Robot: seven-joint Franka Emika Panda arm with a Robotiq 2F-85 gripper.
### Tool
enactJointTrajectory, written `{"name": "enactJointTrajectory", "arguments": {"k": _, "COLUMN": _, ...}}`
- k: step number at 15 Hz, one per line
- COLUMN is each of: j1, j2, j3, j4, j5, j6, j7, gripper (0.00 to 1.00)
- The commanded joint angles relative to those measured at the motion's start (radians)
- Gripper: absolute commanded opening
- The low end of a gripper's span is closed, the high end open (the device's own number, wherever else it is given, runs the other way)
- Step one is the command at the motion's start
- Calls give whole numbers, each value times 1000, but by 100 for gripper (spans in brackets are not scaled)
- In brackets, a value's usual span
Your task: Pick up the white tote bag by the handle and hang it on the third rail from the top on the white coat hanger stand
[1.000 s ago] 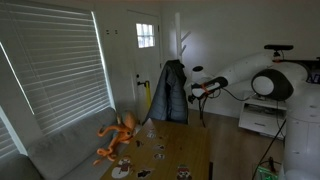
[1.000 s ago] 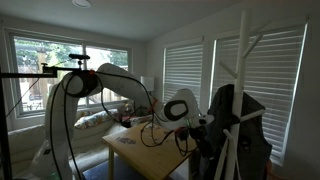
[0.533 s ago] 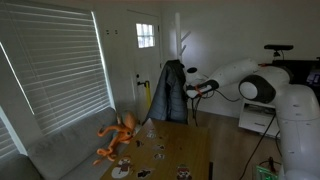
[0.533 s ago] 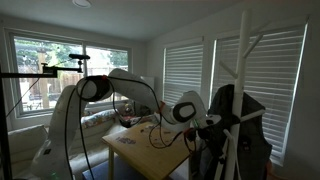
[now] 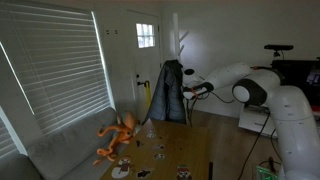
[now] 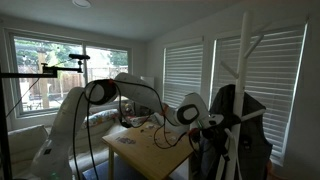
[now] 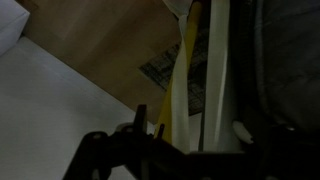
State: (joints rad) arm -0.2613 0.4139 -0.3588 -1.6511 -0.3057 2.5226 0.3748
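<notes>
The white coat stand (image 5: 181,45) rises by the door, and its pole (image 6: 243,60) is near in an exterior view. A dark jacket (image 5: 170,92) hangs on it and also shows from the other side (image 6: 245,125). My gripper (image 5: 189,90) is at the jacket's edge, close to the stand (image 6: 215,123). In the wrist view the gripper (image 7: 150,135) is a dark silhouette at the bottom. Pale vertical strips (image 7: 215,80) and a yellow strip (image 7: 183,50) run just beyond it. I cannot tell whether these are the tote bag's handle or the stand. No white tote bag shows clearly.
A wooden table (image 5: 185,150) with small items stands in front (image 6: 160,150). An orange plush octopus (image 5: 118,135) lies on the grey sofa (image 5: 60,150). Blinds cover some of the windows (image 5: 60,70). A white drawer unit (image 5: 258,118) stands beside the arm.
The arm has stretched toward the coat stand. The gripper moved from clear of the jacket to right at its edge.
</notes>
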Motion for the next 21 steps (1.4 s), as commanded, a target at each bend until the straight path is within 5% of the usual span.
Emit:
{"name": "enactJointTrajectory", "arguments": {"k": 1, "j1": 5, "j2": 37, "j3": 0, "j4": 37, "j5": 51, "j6": 22, "j7": 10, "gripper": 74}}
{"name": "enactJointTrajectory", "arguments": {"k": 3, "j1": 7, "j2": 34, "j3": 1, "j4": 32, "j5": 63, "j6": 24, "j7": 8, "gripper": 66}}
{"name": "enactJointTrajectory", "arguments": {"k": 12, "j1": 12, "j2": 20, "j3": -1, "j4": 19, "j5": 93, "j6": 28, "j7": 5, "gripper": 2}}
{"name": "enactJointTrajectory", "arguments": {"k": 21, "j1": 40, "j2": -73, "j3": -51, "j4": -53, "j5": 30, "j6": 103, "j7": 74, "gripper": 1}}
